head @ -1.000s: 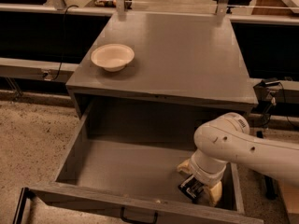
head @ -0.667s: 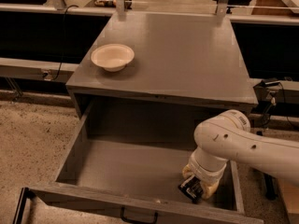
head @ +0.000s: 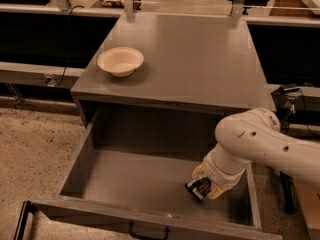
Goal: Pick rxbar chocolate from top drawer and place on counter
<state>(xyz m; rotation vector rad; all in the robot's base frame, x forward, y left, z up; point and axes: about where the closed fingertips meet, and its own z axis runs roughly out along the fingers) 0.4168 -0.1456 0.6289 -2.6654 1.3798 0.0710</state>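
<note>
I've got the pincer [head: 201, 186] down in the open top drawer's [head: 130, 176] front-right corner because the rxbar chocolate [head: 195, 190] lies there (clamped or not, I cannot tell).

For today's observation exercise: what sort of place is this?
Probably a robotics lab: a lone grey counter on speckled floor, its top drawer open, the gripper inside, near its front panel.

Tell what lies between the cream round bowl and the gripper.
Camera view: only bare grey counter top, its front edge and plain grey drawer floor; the gripper sits low in the drawer's front right corner.
</note>
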